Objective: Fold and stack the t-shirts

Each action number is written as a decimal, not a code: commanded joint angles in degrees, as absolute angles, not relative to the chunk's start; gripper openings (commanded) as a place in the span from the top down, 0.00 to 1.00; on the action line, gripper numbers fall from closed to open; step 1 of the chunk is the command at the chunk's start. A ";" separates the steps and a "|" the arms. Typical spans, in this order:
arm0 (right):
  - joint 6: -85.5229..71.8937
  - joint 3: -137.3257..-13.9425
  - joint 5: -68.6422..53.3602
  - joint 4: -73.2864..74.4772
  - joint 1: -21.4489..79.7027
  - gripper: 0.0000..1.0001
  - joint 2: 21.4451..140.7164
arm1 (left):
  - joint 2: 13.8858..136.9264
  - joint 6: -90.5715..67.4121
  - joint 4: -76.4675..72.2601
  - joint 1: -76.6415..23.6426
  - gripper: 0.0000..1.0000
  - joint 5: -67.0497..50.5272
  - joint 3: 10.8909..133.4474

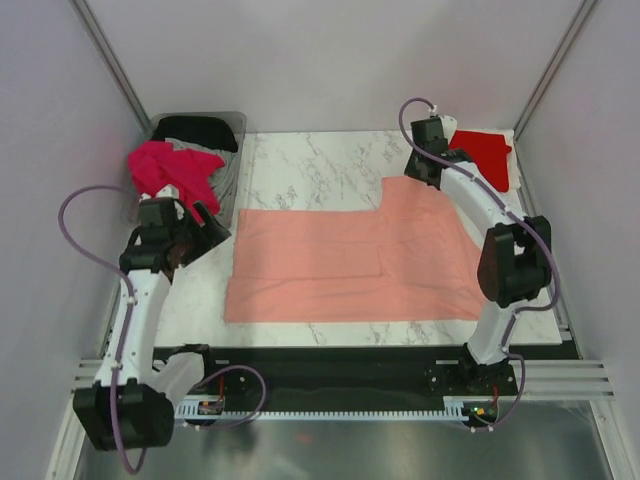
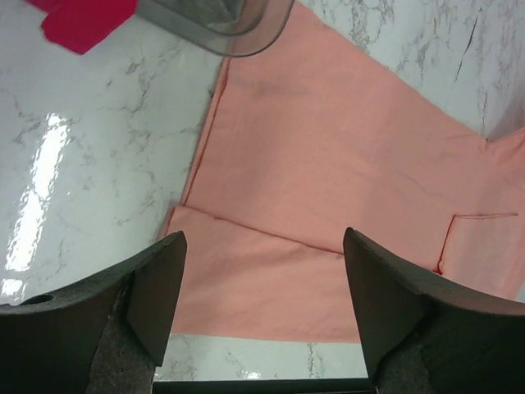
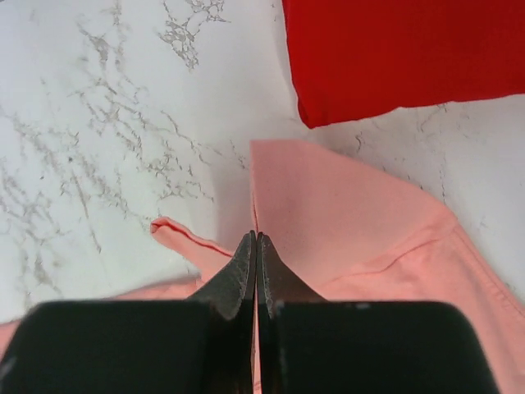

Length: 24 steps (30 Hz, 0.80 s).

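Observation:
A salmon pink t-shirt point(image 1: 350, 265) lies spread flat across the middle of the marble table, one sleeve reaching toward the far right. My right gripper point(image 1: 418, 170) sits at that sleeve's far edge. In the right wrist view its jaws point(image 3: 257, 238) are pressed together with the pink cloth's point(image 3: 344, 213) edge running in between them. A folded bright red shirt point(image 1: 488, 152) lies just beyond, and also shows in the right wrist view point(image 3: 410, 49). My left gripper point(image 1: 210, 225) hangs open and empty just left of the pink shirt's point(image 2: 328, 164) left edge, over the bare marble.
A clear grey plastic bin point(image 1: 237, 150) stands at the far left with a magenta shirt point(image 1: 170, 168) draped over its near side and a black shirt point(image 1: 200, 130) inside. Its rim point(image 2: 238, 37) is close ahead of my left gripper. Enclosure walls stand on three sides.

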<state>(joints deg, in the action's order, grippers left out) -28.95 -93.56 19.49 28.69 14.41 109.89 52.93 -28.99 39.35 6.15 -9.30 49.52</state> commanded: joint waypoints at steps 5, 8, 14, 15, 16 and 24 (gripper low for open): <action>-34.88 -74.03 15.65 20.49 14.24 1.00 95.81 | 72.40 -28.12 36.47 -8.25 0.19 2.19 65.38; -37.35 -65.41 13.19 17.76 14.59 1.00 90.54 | 81.36 -29.18 36.65 -11.24 0.23 4.12 70.48; -37.27 -53.54 14.24 14.94 14.68 1.00 81.83 | 96.82 -30.14 36.74 -16.52 0.23 4.93 78.83; -36.83 -52.31 14.33 14.85 14.68 1.00 81.74 | 99.03 -30.32 36.65 -16.61 0.23 4.66 80.93; -36.65 -51.77 14.24 14.85 14.59 1.00 81.65 | 101.05 -30.32 36.82 -16.70 0.23 4.57 82.08; -35.77 -48.78 13.10 13.19 14.68 1.00 80.16 | 120.48 -27.95 49.48 -14.33 0.22 19.07 101.49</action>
<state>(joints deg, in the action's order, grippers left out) -36.23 -49.10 13.54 16.27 14.48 82.08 117.56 -29.06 43.00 -16.10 11.25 94.98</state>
